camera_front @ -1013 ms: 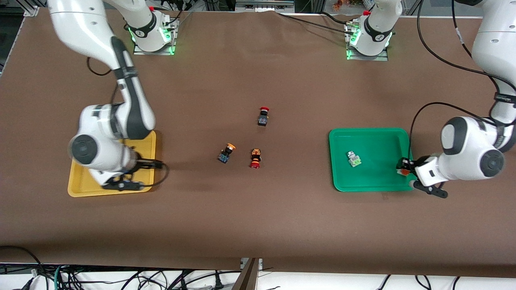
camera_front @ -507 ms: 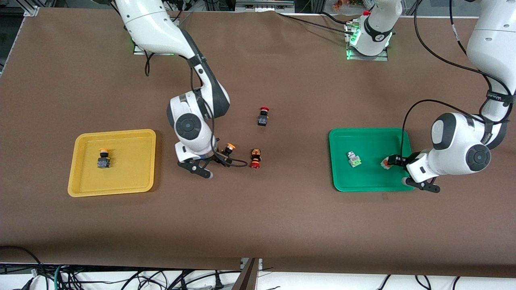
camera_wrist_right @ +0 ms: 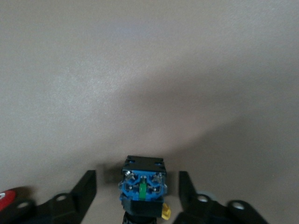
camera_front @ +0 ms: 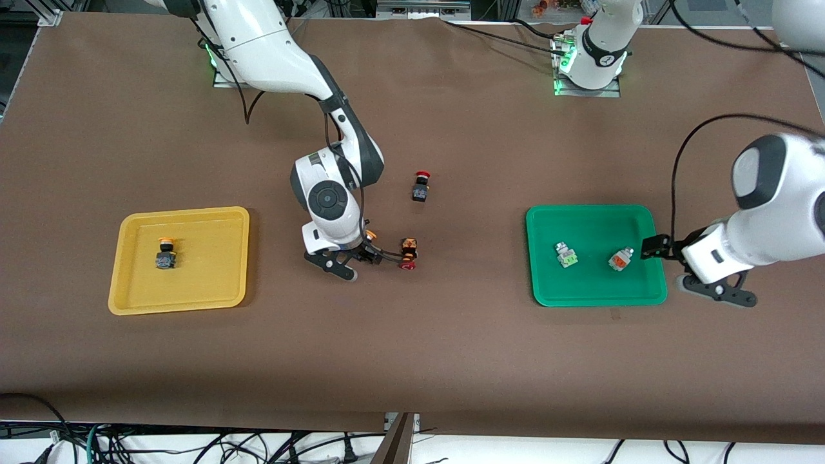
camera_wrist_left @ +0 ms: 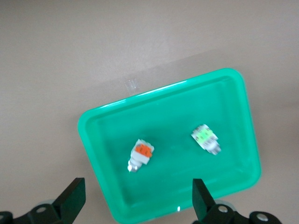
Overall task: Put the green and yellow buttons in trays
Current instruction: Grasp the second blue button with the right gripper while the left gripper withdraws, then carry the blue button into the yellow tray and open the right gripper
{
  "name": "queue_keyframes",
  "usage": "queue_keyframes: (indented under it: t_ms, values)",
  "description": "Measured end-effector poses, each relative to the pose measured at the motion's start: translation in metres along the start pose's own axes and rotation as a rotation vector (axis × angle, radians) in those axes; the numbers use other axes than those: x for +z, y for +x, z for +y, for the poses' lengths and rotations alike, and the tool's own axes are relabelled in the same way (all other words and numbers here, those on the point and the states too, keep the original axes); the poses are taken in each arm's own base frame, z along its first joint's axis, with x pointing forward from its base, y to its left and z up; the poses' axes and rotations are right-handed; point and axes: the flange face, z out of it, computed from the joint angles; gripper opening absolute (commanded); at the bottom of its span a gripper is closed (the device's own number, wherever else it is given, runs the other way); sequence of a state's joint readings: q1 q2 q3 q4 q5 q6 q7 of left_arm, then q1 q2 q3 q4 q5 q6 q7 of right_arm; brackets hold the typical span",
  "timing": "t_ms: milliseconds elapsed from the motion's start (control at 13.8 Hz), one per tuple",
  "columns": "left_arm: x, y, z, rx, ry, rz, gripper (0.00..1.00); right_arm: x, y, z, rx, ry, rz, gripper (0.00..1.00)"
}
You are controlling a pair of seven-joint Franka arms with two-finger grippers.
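Right gripper: spread wide, fingers flanking yellow-capped button without touching.
Left gripper: spread wide, empty, over green tray rim.

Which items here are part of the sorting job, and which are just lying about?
Job items:
- yellow tray holding a yellow-capped button
- green tray holding a green-block button and an orange-block button
- yellow-capped button on the table, between the right pincer's open fingers
- left pincer, open, above the green tray

Lying about:
- two red-capped buttons
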State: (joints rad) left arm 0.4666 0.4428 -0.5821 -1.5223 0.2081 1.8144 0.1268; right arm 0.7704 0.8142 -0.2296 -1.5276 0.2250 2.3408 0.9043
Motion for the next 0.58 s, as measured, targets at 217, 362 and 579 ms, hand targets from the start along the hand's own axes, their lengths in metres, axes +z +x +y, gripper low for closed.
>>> queue_keyframes:
  t_ms: [217, 362, 579]
  values:
    - [-0.092, -0.024, 0.049, -0.023, 0.007, 0.015, 1.0, -0.009, 0.018, 0.007, -0.008, -0.001, 0.012, 0.0]
    - [-0.133, -0.049, 0.078, -0.057, 0.031, 0.015, 1.0, -0.026, 0.058, 0.035, -0.088, -0.038, -0.024, 0.0]
    - [-0.164, -0.08, 0.081, -0.121, 0.06, 0.017, 1.0, -0.058, 0.138, 0.123, -0.259, -0.111, -0.147, 0.0]
